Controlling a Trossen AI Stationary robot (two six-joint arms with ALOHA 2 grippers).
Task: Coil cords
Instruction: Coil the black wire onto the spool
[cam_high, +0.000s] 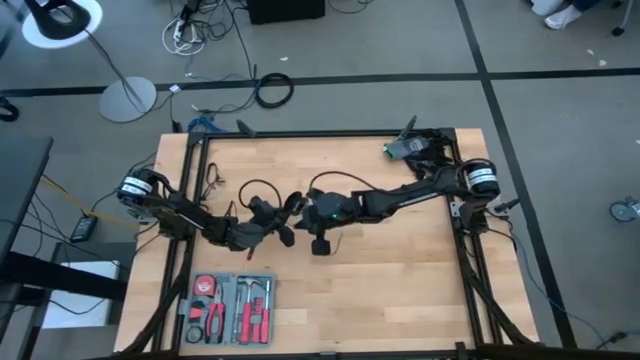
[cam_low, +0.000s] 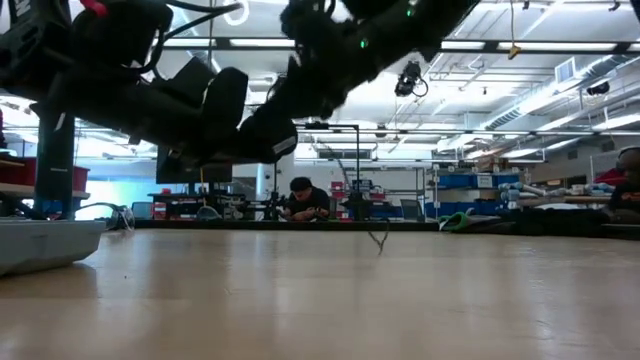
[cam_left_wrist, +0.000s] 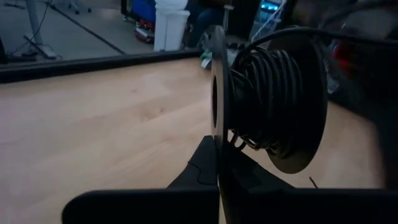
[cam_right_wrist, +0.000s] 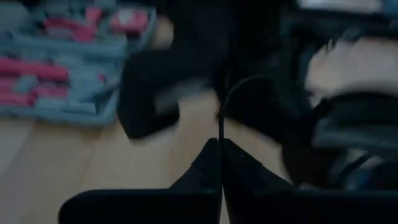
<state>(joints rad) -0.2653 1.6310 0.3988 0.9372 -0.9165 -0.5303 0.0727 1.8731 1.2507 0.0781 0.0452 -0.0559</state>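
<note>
Spool (cam_left_wrist: 273, 106) flange sits clamped between left gripper (cam_left_wrist: 217, 152) jaws, wound cord (cam_left_wrist: 267, 93) just beyond, while right gripper (cam_right_wrist: 219, 146) jaws pinch the cord's free end, probably to feed wraps.

Cord-wound spool (cam_left_wrist: 273, 102) in closed left pincer (cam_left_wrist: 217, 155)

Your left tool (cam_high: 283, 222) and right tool (cam_high: 300, 208) meet mid-bench, raised, fingers pinched together, both arms reaching inward.
</note>
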